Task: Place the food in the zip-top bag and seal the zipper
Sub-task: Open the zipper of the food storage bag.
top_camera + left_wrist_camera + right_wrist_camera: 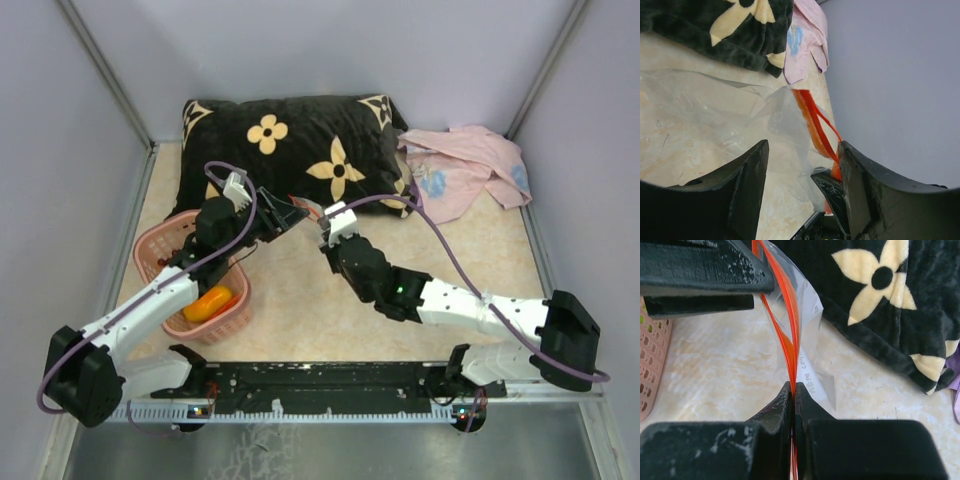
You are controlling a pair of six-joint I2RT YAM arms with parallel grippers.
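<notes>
Pinching the zipper [790,335] tight in our right gripper [793,388], our left gripper [802,146] spread wide beside it, bag [705,115] held mid-table near the far-edge pillow [300,140], orange food [208,303] in basket [158,234] by left edge

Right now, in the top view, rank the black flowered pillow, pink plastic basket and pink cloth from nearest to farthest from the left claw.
1. Black flowered pillow, just behind the left claw.
2. Pink plastic basket, near left.
3. Pink cloth, far right.
</notes>
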